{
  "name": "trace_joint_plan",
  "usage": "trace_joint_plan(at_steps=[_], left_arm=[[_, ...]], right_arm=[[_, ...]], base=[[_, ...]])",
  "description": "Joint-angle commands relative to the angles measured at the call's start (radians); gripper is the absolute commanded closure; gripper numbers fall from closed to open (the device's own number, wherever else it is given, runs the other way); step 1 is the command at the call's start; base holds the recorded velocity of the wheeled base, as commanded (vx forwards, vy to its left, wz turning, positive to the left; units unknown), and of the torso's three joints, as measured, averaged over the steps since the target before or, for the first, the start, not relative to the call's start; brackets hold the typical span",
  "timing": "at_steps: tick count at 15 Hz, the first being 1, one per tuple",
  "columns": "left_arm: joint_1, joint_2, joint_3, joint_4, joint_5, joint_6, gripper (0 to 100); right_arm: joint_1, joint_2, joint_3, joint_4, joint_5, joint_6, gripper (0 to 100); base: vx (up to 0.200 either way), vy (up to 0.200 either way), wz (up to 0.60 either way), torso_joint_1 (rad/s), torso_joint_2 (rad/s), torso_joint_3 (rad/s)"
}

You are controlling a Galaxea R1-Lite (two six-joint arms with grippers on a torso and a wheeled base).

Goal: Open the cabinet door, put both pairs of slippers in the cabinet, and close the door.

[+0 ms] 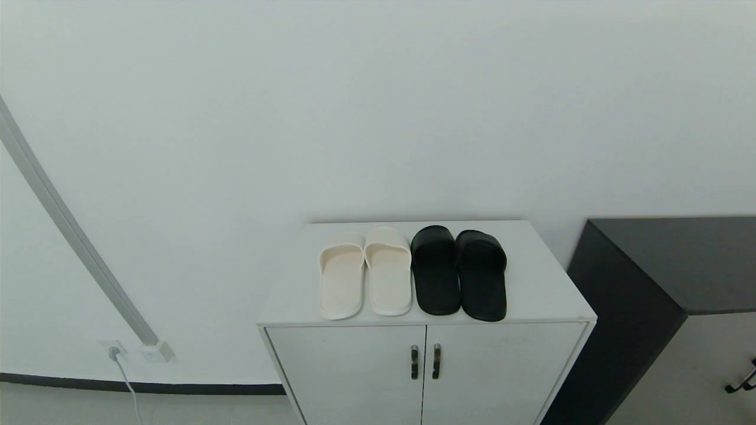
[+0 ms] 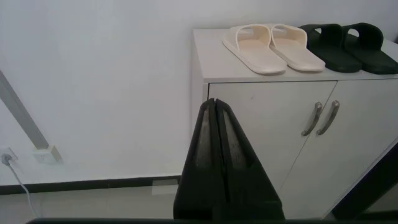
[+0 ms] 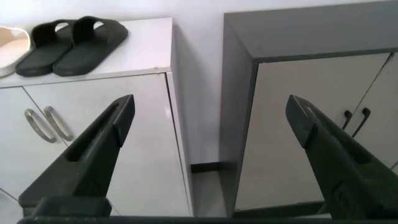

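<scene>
On top of the cabinet two pairs of slippers lie side by side: the cream pair on the left, the black pair just beside it. Both doors are shut, their handles close together. The left gripper has its fingers pressed together, empty; the right gripper gapes wide, holding nothing.

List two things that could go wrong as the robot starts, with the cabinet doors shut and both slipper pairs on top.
The door handles sit close together, so a grasp might catch both. The black slippers and cream slippers lie with heels at the front edge of the cabinet; jolting it could shake them off.
</scene>
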Motion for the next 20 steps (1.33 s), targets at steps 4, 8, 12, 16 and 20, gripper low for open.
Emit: trace_joint_plan(at_steps=[4, 8, 12, 16, 20], left_arm=[[0.000, 0.001, 0.000, 0.000, -0.001, 0.001, 100], [0.000, 0.001, 0.000, 0.000, 0.000, 0.001, 100], [0.000, 0.001, 0.000, 0.000, 0.002, 0.001, 100], [0.000, 0.001, 0.000, 0.000, 0.011, 0.001, 100], [0.000, 0.001, 0.000, 0.000, 0.012, 0.001, 100]], right_arm=[[0.000, 0.001, 0.001, 0.000, 0.026, -0.020, 0], [-0.002, 0.037, -0.069, -0.015, 0.020, 0.020, 0], [0.100, 0.270, -0.249, 0.210, 0.084, 0.031, 0], [0.179, 0.796, -0.298, -0.150, 0.106, 0.021, 0], [0.615, 1.092, -0.539, -0.179, -0.220, 0.251, 0]], base=[[0.000, 0.000, 0.00, 0.000, 0.00, 0.000], [0.000, 0.000, 0.00, 0.000, 0.00, 0.000], [0.000, 0.000, 0.00, 0.000, 0.00, 0.000], [0.000, 0.000, 0.00, 0.000, 0.00, 0.000], [0.000, 0.000, 0.00, 0.000, 0.00, 0.000]])
